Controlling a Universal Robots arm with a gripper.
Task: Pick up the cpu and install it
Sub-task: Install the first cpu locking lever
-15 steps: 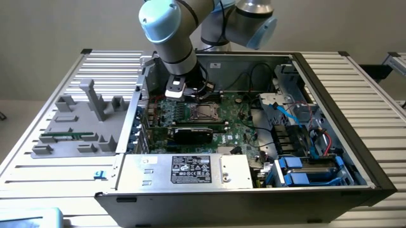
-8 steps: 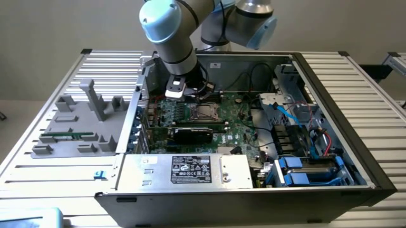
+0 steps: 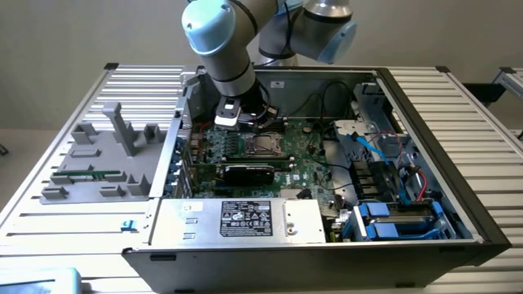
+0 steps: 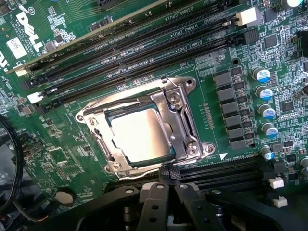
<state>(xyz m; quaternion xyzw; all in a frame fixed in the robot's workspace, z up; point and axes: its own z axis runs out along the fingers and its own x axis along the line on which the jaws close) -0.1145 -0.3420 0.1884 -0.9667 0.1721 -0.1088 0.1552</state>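
Exterior view: we see a grey holder (image 3: 98, 164) on the slatted surface (image 3: 49, 240), then the open computer case (image 3: 310, 264), where our gripper (image 3: 247, 122), fingers (image 4: 154, 204) together and empty, hangs near the cpu (image 3: 263, 144) lying in its socket (image 4: 180, 120).

Robotics lab or test cell, by the look: open computer case (image 3: 310, 263) on ribbed aluminium counter (image 3: 457, 122), grey fixture tray (image 3: 82, 150) with slotted part holders beside it, robot arm (image 3: 220, 43) overhead, bare pale wall (image 3: 82, 30) behind.
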